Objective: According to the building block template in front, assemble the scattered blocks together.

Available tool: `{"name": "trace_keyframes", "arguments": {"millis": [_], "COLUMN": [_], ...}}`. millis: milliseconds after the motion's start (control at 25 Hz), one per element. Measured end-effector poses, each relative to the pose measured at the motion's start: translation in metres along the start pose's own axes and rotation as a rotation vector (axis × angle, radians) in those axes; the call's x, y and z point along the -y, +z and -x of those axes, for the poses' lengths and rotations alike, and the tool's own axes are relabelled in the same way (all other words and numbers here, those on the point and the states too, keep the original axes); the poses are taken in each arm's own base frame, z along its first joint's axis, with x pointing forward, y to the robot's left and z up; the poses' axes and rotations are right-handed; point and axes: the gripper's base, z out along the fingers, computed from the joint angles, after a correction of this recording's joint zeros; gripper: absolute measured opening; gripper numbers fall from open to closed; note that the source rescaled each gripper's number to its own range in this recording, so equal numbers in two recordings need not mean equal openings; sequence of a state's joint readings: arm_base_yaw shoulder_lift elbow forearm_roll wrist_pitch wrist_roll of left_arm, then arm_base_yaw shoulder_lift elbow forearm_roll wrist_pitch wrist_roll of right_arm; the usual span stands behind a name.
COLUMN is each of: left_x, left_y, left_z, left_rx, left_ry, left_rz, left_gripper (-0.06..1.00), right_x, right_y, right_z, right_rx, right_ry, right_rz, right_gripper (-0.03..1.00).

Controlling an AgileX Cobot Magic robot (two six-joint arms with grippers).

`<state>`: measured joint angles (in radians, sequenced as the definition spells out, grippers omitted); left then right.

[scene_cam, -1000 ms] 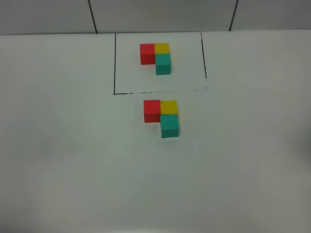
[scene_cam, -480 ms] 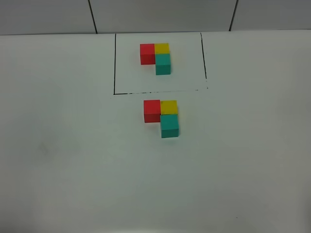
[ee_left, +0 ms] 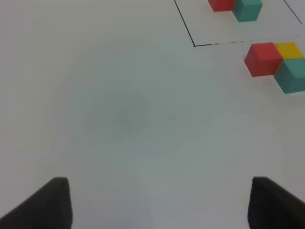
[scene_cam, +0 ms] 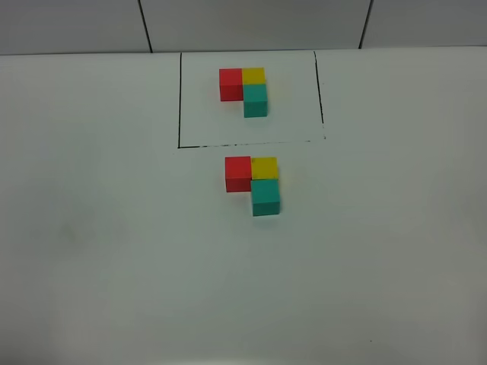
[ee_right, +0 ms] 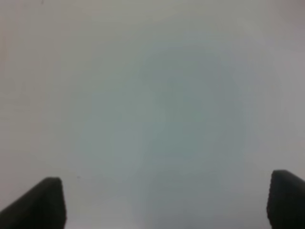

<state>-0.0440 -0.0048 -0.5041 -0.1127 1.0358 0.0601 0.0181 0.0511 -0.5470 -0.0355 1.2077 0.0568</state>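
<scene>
On the white desk (scene_cam: 114,251), red (scene_cam: 237,173), yellow (scene_cam: 265,167) and teal (scene_cam: 265,197) scattered blocks pressed together in an L, just outside the black outline (scene_cam: 179,99) framing the building block template (scene_cam: 244,90). Left tool (ee_left: 157,202) spread wide and empty above bare desk, with the joined blocks well ahead and off to one side, the template beyond them. Right tool (ee_right: 167,202) likewise parted, gripping nothing, only blank desk in front.

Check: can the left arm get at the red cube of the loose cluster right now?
Probably yes: the left pincer is open, and only bare table lies between it and the red cube, whose near side is exposed.
</scene>
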Motion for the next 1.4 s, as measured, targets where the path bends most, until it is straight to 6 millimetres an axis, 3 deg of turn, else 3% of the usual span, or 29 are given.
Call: {"name": "trace_keyframes", "arguments": {"millis": [1400], "left_x": [0.000], "left_y": [0.000], "left_z": [0.000], "left_rx": [0.000], "left_ry": [0.000], "left_rz": [0.000], "left_gripper": [0.80], "right_x": [-0.007], "right_y": [0.011], "right_z": [0.005], "right_rx": [0.093], "right_ry": [-0.100], "right_rz": [0.138], "right_gripper": [0.74]}}
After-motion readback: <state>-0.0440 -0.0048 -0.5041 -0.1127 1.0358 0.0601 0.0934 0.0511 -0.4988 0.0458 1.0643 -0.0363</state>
